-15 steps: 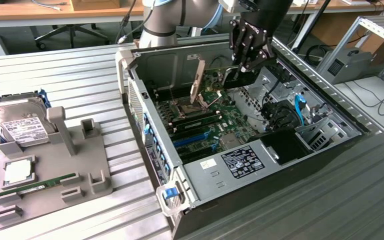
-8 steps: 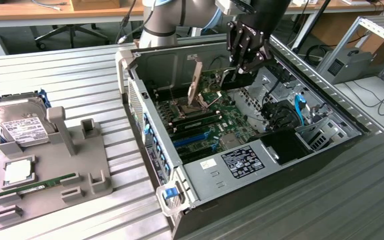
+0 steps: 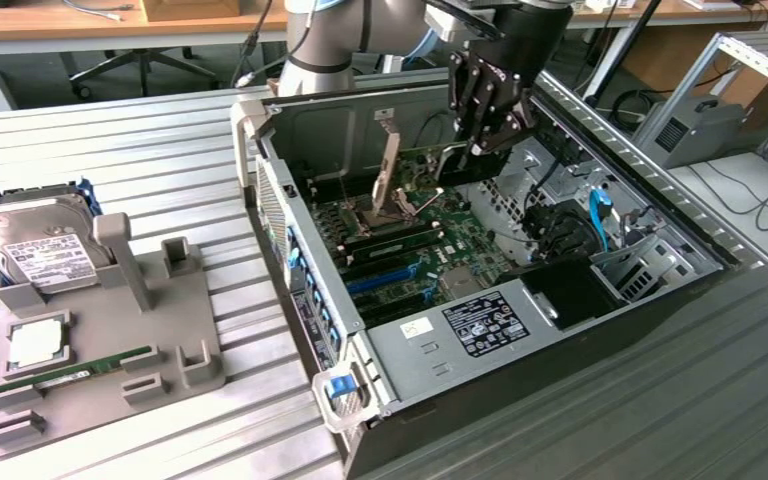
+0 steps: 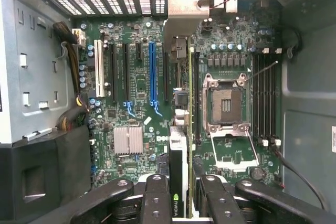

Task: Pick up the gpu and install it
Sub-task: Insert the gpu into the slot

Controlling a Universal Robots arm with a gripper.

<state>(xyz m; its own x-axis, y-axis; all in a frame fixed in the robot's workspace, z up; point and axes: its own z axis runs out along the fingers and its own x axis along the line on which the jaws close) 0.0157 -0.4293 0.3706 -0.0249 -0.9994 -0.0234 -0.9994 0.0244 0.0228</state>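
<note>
Your fingers (image 4: 157, 198) are clamped on the gpu (image 3: 418, 168), held edge-on inside the open case (image 3: 411, 370), upper middle of the exterior view. The card hangs over the board (image 3: 451, 240) beside its open CPU socket (image 4: 226, 103); can't tell if it's touching a slot. The gray holder (image 3: 177, 320) at the exterior view's left carries the drive (image 3: 44, 250), a CPU (image 3: 37, 343) and a RAM stick (image 3: 71, 372), on the slatted surface (image 3: 131, 150).

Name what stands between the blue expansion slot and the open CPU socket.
In the wrist view, the gpu, edge-on in the jaws of the gripper, hangs between the blue expansion slot and the CPU socket, beside a black slot.
</note>
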